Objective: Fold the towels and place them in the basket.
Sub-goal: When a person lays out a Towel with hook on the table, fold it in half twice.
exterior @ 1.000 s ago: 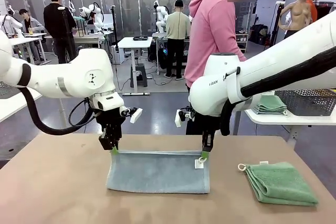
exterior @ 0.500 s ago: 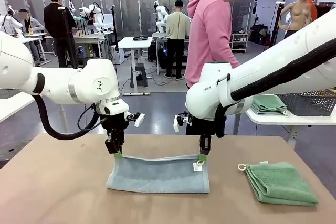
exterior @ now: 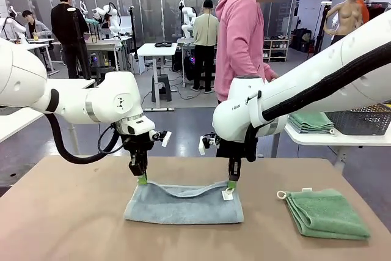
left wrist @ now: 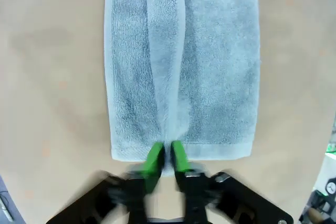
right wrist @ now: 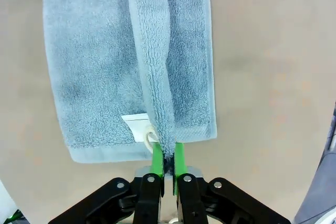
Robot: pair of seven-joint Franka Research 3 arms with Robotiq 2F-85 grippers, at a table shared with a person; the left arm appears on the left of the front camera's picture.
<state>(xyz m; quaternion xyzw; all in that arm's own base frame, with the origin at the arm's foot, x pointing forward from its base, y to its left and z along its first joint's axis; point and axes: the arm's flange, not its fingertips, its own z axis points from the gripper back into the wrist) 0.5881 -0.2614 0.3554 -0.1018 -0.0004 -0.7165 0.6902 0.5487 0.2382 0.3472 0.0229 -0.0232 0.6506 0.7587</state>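
Blue-grey towel (exterior: 183,207) lies mid-table (exterior: 61,218), already doubled over, long side running left-right. Its far top-layer edge is lifted off the lower layer at both ends and sags in the middle. Left gripper (exterior: 142,180) points straight down at the towel's far-left corner. In the left wrist view the left gripper (left wrist: 165,158) has its green pads (left wrist: 154,159) only a sliver apart, and the raised ridge of the towel (left wrist: 210,77) runs straight into that gap. It's pinching the edge, though the pads are motion-blurred. Right gripper (exterior: 231,181) is vertical at the far-right corner. In the right wrist view the right gripper (right wrist: 167,162) has its pads (right wrist: 156,156) nearly together with the towel's (right wrist: 89,77) lifted fold clamped between them. The white label (right wrist: 137,125) sits just beside the pinch point, on the top layer. Mint green towel (exterior: 330,213) is folded flat on the robot's right side of the table, well apart from the blue-grey one, with its white loop (exterior: 281,195) at the far-left corner. No gripper touches it. Basket (exterior: 360,119) sits on a white side table (exterior: 330,139) off to the right, beyond the work table, with a stack of green cloths (exterior: 311,121) just beside it. A person in a pink hoodie (exterior: 241,41) stands at the far side, behind the right arm, hands not on the table.
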